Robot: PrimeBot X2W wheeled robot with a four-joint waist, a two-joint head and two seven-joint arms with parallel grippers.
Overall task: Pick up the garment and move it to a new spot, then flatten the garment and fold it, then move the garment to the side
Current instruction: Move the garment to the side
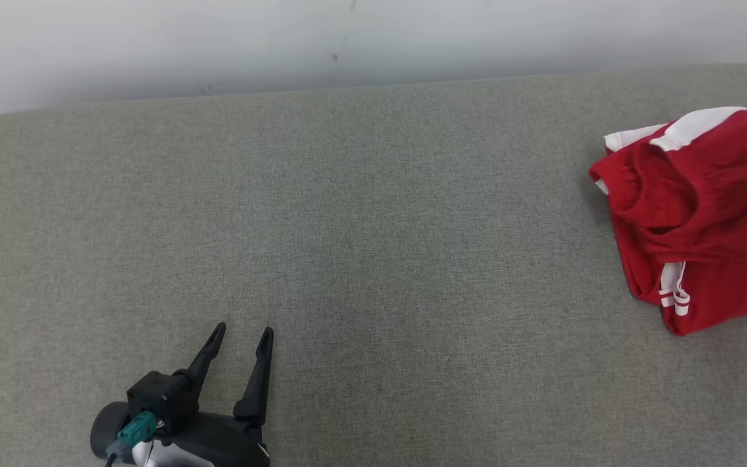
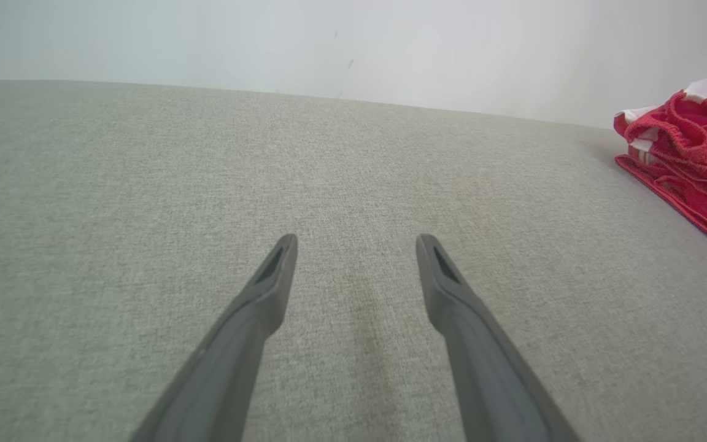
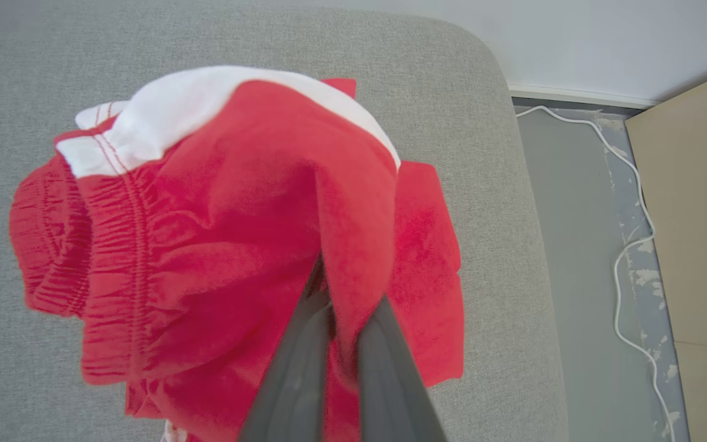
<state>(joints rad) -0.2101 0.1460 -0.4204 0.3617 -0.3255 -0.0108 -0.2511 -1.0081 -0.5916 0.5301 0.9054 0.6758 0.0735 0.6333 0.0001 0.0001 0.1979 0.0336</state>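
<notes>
Pinching one red garment [image 3: 206,215]: right end effector [image 3: 347,294]; left end effector [image 1: 244,329] spread.

1. On my head feed I see a broad grey woven fabric surface [image 1: 360,246] running from edge to edge, its far corners rounded
2. Behind it stands a plain white wall [image 1: 153,39], and I can make out a few small dark specks [image 1: 335,57] on it
3. My right wrist feed gives me a grey floor [image 3: 574,258] beside the surface's rounded corner, with pale chipped patches
4. A pale skirting strip [image 3: 574,96] runs along the foot of the wall there
5. A thin white cable [image 3: 615,294] snakes across that floor
6. A light wooden panel [image 3: 697,202] lies just beside the cable
</notes>
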